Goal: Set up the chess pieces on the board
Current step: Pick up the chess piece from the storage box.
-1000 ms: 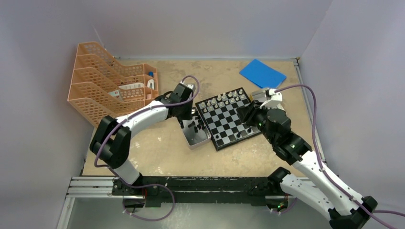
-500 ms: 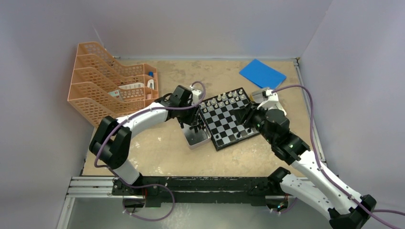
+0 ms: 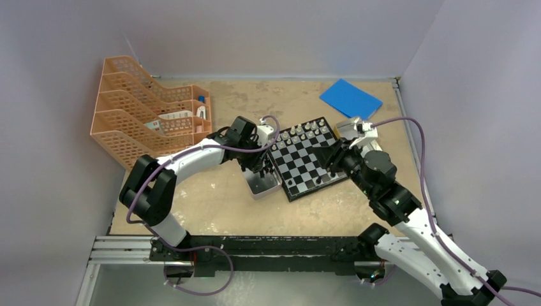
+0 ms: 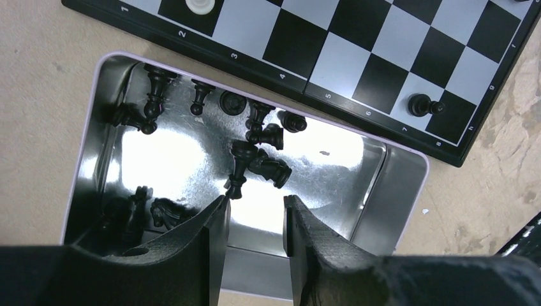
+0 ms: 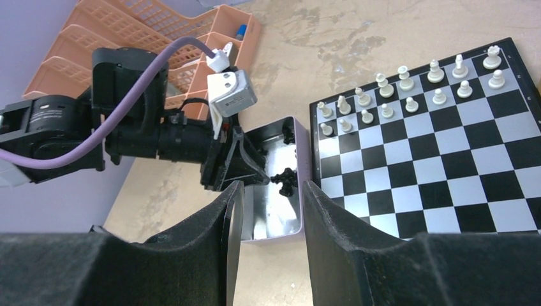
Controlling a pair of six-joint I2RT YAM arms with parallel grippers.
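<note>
Many black chess pieces [image 4: 255, 159] lie in a jumble in the silver tin [image 4: 399, 185], in the middle of the left wrist view. They touch and cross each other. The left gripper [image 4: 253, 220] hangs just above them at the bottom of that view, its fingers apart with nothing between them. If it goes down and closes here, it could pinch two pieces at once, or push one so it slips away. A piece lying on its side could come up crooked and then tip over on the board [image 4: 344, 70], which sits just beside the tin at the top. One black piece [image 4: 419, 104] sits there at the right. The right gripper [image 5: 268, 210] is apart and empty too. If it dips, it could bump the white pieces [image 5: 408, 89] in two rows at the upper right of its view.
</note>
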